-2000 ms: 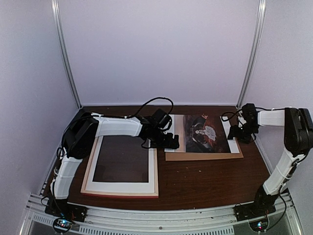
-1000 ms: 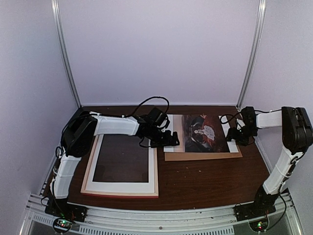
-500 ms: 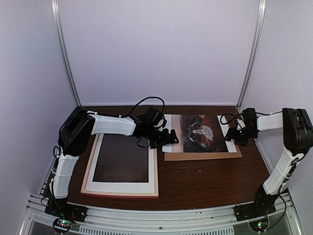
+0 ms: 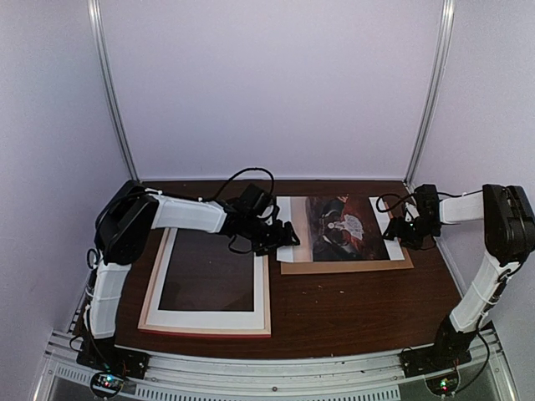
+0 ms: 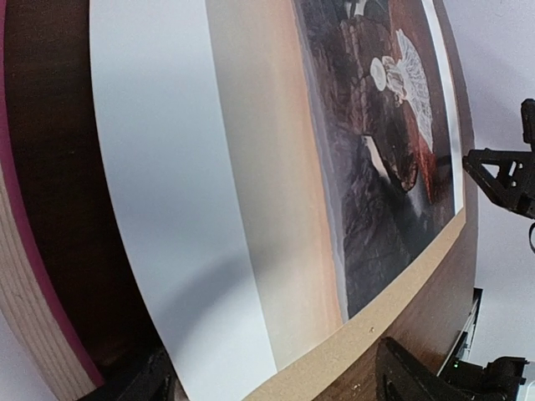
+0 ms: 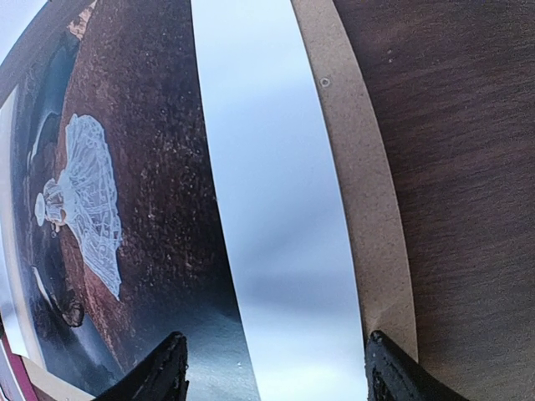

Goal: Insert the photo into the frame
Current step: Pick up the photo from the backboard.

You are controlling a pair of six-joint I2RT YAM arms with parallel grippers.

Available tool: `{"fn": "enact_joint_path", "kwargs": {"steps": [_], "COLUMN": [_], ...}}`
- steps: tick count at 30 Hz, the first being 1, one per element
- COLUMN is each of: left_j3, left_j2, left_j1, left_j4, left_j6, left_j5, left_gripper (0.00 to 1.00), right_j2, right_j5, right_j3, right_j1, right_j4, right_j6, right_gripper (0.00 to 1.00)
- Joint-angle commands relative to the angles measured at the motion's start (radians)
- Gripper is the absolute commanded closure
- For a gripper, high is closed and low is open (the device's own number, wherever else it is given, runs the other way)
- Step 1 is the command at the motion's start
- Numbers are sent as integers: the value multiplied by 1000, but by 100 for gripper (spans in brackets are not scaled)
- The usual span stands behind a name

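The photo (image 4: 341, 225) lies face up on the brown backing board (image 4: 351, 266), and its white left margin overhangs the board toward the frame (image 4: 209, 321). The frame lies pale back up at the left; its pink edge shows in the left wrist view (image 5: 12, 209). My left gripper (image 4: 281, 236) is open, jaws wide apart over the photo's left margin (image 5: 167, 209). My right gripper (image 4: 407, 231) is open over the photo's right white margin (image 6: 276, 209), next to the board's edge (image 6: 359, 192).
The dark wooden table (image 4: 334, 313) carries everything. White walls and metal posts (image 4: 428, 92) close the back and sides. Black cables loop above the left wrist (image 4: 251, 177). The right gripper also shows in the left wrist view (image 5: 501, 180).
My left gripper has moved left toward the frame, and the photo has slid left with it over the board. My right gripper has followed slightly left.
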Motion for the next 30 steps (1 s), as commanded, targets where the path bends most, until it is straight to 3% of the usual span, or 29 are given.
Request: {"fn": "enact_joint_path", "kwargs": {"steps": [1,5,30], "left_j3": [-21,-39,15], "left_j2": [-43,-48,-13], "left_j1": [10,17,17], "left_j4": [93,151,78], "left_j6": [-23,-47,-59], "left_j5": [56,87,78], "left_gripper": [21,31,40], "right_j2": [14,18,21], "right_j5": [-65,-62,-60], "right_j3": [-26,-22,-17], "right_j1": [23,22,23], "right_j4": [-60,-64,-68], "right_j6": [13,9,5], "right_gripper": [28,28,28]}}
